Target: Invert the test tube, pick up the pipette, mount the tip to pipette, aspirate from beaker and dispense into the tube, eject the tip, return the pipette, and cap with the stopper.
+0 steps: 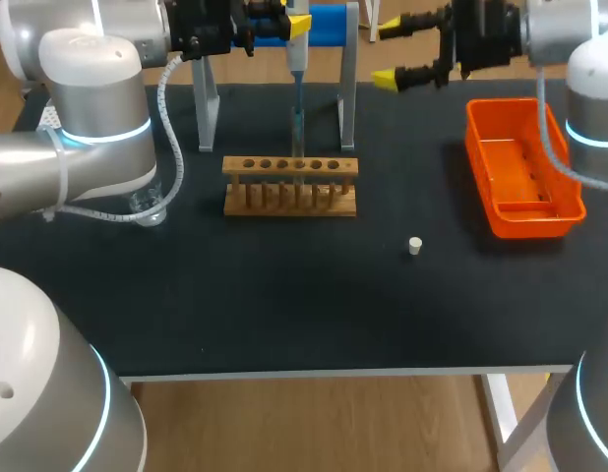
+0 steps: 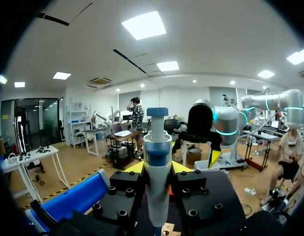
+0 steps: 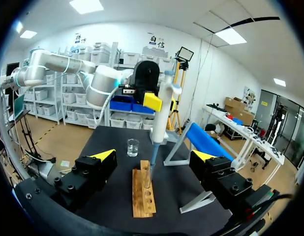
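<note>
Where the table edge lies closest in the head view, one small white stopper [image 1: 415, 246] sits alone on the black table [image 1: 284, 315], well apart from both grippers. Behind it stands one wooden rack [image 1: 289, 187] with six holes in a row. One glass beaker [image 1: 149, 206] stands off to the rack's left, half hidden by the left arm, and one orange tray [image 1: 525, 228] lies off to its right.

Farther back there is one pipette [image 1: 297, 69]. It hangs upright above the rack, long axis vertical, with the plunger up and the thin end pointing down at the fourth hole from the left. From the right wrist view a clear tube [image 3: 148, 178] seems to stand in that hole, though I cannot tell how far the tip goes in. The left gripper [image 2: 157, 168] is clamped on the pipette's body, one finger on each side.

Behind the rack stands one metal stand [image 1: 346, 108] with a blue bar. The right gripper [image 1: 391, 54] hangs beside it, fingers spread wide and holding nothing, to the right of the pipette and apart from it.
</note>
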Tool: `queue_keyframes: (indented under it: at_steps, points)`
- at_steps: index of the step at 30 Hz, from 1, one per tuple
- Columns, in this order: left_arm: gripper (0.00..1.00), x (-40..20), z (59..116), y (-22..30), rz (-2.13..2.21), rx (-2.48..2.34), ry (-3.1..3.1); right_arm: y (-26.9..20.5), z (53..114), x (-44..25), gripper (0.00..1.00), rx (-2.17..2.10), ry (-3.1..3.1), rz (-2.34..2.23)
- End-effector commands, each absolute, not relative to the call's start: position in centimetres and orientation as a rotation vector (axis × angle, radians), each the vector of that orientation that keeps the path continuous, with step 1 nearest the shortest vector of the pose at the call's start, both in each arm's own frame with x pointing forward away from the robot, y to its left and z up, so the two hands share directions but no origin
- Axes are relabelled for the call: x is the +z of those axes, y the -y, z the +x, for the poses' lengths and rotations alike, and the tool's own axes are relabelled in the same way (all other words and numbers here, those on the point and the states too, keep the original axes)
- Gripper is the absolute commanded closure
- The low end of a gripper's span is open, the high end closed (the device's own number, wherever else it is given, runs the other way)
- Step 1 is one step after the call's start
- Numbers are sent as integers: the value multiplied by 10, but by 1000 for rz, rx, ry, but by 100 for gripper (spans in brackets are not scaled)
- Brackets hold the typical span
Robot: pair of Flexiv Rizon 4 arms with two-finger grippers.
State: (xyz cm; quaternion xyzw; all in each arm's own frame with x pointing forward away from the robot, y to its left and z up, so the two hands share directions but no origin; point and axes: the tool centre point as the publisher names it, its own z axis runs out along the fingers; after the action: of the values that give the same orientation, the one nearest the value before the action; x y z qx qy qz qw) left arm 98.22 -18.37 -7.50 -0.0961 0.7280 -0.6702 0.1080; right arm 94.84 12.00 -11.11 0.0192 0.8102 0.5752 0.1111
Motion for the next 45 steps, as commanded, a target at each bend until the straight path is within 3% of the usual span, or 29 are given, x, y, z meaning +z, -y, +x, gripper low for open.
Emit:
queue_keyframes:
  at_steps: [1, 21, 22, 23, 26, 27, 45]
  points:
    - [100, -75, 982, 184, -283, -1973, -2139, -121, 950, -84, 0, 1658, -2403, 52]
    - [100, -75, 982, 184, -283, -1973, -2139, -161, 959, 4, 0, 1658, -2382, -15]
    - [100, -75, 982, 184, -283, -1973, -2139, -162, 959, 5, 6, 1658, -2388, -11]
    - [100, -75, 982, 184, -283, -1973, -2139, -164, 960, 7, 54, 1664, -2392, -7]
    - [100, -75, 982, 184, -283, -1973, -2139, -170, 961, 11, 95, 1690, -2398, -9]
    - [100, -75, 982, 184, -283, -1973, -2139, -172, 962, 12, 100, 1693, -2398, -5]
    - [100, -75, 982, 184, -283, -1973, -2139, -208, 973, 22, 100, 1896, -2303, -49]
